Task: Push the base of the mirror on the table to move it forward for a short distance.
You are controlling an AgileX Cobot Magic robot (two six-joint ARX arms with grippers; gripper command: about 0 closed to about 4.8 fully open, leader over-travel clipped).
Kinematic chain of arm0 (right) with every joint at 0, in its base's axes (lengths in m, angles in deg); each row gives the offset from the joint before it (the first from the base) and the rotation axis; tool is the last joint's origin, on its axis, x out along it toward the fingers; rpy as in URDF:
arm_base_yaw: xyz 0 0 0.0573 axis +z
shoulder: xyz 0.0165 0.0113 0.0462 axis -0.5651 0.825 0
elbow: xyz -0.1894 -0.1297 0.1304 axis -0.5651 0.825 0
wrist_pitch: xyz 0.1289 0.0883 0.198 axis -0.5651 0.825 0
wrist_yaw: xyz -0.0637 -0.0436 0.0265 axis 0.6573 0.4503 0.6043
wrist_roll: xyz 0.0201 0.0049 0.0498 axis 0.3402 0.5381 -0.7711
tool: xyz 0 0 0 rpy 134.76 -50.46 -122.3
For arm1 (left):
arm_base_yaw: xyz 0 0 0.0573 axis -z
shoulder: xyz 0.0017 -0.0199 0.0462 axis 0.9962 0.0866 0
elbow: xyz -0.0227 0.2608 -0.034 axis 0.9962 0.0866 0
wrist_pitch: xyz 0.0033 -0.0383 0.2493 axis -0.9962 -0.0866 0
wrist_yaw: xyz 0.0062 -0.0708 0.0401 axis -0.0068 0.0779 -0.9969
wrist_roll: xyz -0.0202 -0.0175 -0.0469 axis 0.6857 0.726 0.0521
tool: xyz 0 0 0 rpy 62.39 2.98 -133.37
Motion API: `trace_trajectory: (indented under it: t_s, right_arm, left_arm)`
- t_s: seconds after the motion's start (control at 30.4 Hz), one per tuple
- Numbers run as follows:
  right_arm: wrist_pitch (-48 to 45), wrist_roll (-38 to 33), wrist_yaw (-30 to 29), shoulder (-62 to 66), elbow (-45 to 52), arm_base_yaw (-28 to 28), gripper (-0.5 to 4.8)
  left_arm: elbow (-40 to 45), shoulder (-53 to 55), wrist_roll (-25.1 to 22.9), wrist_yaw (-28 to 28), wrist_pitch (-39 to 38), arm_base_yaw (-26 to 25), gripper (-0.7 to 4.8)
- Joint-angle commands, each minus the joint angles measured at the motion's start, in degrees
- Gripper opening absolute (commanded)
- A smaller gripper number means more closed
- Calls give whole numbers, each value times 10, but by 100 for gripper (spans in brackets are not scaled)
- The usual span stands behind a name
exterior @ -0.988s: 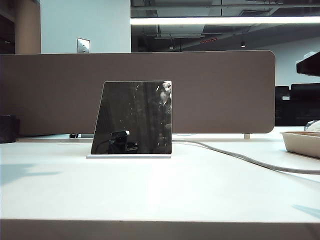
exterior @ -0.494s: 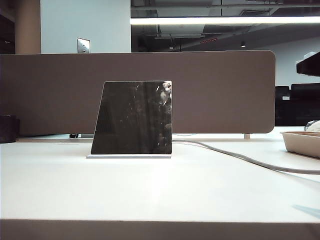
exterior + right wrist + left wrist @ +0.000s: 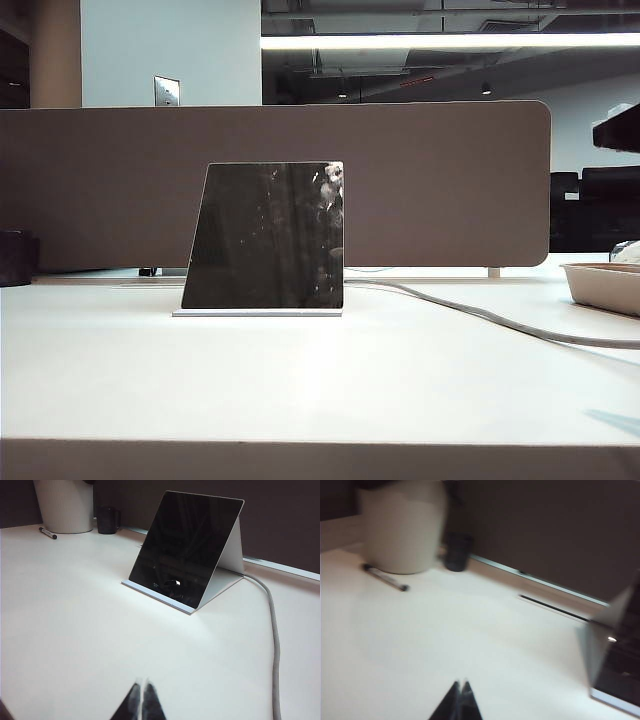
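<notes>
The white table (image 3: 330, 390) carries the mirror (image 3: 268, 236) on its flat base (image 3: 257, 313), set toward the far edge, left of middle. A grey cable (image 3: 500, 322) trails from behind it toward the right edge, where a tray (image 3: 603, 285) sits; a dark cup (image 3: 15, 258) stands at the far left corner.

The left gripper (image 3: 459, 700) and the right gripper (image 3: 140, 700) both hang over bare table, jaws together.

Dark tilted mirror (image 3: 265, 236) on white base (image 3: 257, 313).

Low frontal exterior view; both wrist cameras share the mirror (image 3: 187, 547).
</notes>
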Motion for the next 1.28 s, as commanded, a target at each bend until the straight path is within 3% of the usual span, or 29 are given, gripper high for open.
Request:
trace_trajectory:
  t_s: [0.03,0.2,0.56,0.96,1.28]
  right_arm:
    - [-8,0,-1,0,0,2,22]
    - [-9,0,-1,0,0,2,22]
    - [-8,0,-1,0,0,3,22]
    - [-8,0,-1,0,0,3,22]
    - [-8,0,-1,0,0,3,22]
  left_arm:
    - [56,-39,-23,79,57,-5,-1]
    - [103,-43,-45,138,105,-5,-1]
    - [169,-43,-82,151,174,-5,-1]
    - [171,-43,-104,161,169,-5,-1]
    - [171,-43,-101,188,169,-55,-1]
